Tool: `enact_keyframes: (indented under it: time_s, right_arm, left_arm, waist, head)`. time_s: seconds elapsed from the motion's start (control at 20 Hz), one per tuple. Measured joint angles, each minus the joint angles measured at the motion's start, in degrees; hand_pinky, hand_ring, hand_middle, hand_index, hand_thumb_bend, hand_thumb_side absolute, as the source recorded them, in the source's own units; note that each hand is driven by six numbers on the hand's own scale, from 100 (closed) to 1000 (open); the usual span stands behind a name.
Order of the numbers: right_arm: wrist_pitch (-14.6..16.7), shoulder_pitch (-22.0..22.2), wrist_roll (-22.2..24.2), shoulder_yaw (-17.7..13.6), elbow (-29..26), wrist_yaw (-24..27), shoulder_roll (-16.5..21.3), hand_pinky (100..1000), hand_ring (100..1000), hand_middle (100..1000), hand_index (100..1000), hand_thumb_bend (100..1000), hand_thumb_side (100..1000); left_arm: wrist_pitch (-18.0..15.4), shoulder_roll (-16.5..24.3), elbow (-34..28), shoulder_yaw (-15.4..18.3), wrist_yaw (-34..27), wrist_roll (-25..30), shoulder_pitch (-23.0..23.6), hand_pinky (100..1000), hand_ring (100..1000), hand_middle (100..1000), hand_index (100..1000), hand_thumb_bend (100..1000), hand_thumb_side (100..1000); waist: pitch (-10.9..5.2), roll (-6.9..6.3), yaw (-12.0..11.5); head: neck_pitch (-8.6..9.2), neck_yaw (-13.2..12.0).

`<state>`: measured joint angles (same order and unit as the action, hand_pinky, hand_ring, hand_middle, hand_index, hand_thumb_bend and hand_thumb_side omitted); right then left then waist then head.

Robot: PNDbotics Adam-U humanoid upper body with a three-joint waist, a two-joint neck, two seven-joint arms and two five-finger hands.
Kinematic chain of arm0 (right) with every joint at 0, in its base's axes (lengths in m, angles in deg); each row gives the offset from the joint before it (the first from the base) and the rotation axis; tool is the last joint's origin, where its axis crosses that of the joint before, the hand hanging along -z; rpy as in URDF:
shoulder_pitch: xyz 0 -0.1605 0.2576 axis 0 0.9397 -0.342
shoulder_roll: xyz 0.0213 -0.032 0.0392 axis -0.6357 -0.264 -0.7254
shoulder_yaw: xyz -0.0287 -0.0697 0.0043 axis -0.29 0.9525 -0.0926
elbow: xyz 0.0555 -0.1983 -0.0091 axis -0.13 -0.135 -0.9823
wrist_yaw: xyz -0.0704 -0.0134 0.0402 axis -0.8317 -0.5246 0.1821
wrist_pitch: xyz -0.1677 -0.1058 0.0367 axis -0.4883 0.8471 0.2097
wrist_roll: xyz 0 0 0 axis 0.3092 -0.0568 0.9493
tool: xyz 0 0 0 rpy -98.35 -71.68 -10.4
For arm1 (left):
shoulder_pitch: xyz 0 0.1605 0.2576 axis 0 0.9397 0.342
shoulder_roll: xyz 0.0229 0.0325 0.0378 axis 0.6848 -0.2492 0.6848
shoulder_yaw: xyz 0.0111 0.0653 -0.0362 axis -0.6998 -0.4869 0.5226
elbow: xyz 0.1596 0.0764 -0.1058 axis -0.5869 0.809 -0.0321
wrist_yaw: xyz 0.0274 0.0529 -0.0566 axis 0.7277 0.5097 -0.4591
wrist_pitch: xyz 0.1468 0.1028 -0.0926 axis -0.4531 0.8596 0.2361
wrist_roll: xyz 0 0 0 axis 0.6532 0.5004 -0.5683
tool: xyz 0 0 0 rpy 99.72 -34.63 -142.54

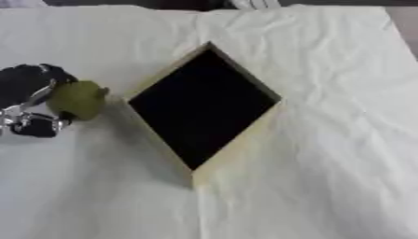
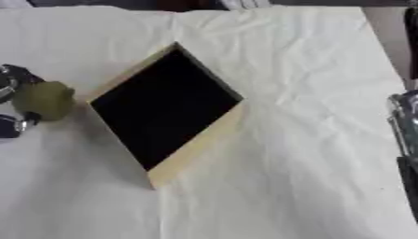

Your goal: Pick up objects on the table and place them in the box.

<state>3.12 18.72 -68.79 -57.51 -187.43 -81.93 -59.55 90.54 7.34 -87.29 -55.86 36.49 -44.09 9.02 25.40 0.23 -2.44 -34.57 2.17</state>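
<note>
One thing matters now: the box (image 1: 237,154), dark inside, sits mid-cloth, so the carry should clear its near-left wall before letting go. Left hand (image 1: 29,100) has fingers wrapped round a green roundish object (image 1: 78,99), just left of the box. Right arm (image 2: 406,140) is cut off at the edge; can't tell its fingers.

A wrinkled white cloth (image 1: 326,140) covers the table under soft, even light. Along the far edge runs a dark strip (image 1: 122,3), too blurred to identify.
</note>
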Motion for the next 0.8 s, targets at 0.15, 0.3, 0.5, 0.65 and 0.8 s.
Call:
enact_keyframes:
  time_s: [0.15,0.3,0.5,0.65,0.8]
  right_arm:
    - [0.0,0.05,0.0,0.0,0.0,0.01,-0.11,827,731,717,863,325,688]
    - [-0.01,0.07,-0.01,0.0,0.0,0.02,-0.27,827,730,717,863,324,688]
    - [-0.03,0.1,-0.02,0.0,0.0,0.02,-0.36,827,731,717,864,322,689]
    - [-0.04,0.15,-0.03,-0.01,0.0,0.02,-0.37,827,731,716,864,322,689]
    - [-0.05,0.37,-0.05,-0.01,0.0,0.02,-0.37,827,731,716,864,322,688]
  left_arm:
    - [-0.48,-0.19,0.03,-0.18,3.51,-4.78,0.01,442,461,450,606,182,100]
    - [-1.03,-0.19,-0.32,-0.27,6.38,-9.6,0.25,430,449,436,591,198,100]
    - [-2.49,0.0,-3.4,0.03,10.24,-14.45,1.34,428,446,430,594,219,100]
    - [-3.3,1.04,-7.3,0.84,12.33,-16.41,2.35,434,448,432,599,226,100]
    - [-3.71,2.32,-12.08,1.6,13.12,-17.35,2.59,427,440,422,595,224,100]
  waist:
    - [0.0,0.06,0.0]
    - [0.0,0.09,0.0]
    - [0.0,0.07,-0.02]
    - [0.0,0.05,-0.11]
    - [0.0,-0.03,-0.35]
  head:
    - [0.0,0.02]
    - [0.0,0.03]
    - [0.0,0.11]
    - [-0.01,0.26]
    - [-0.01,0.5]
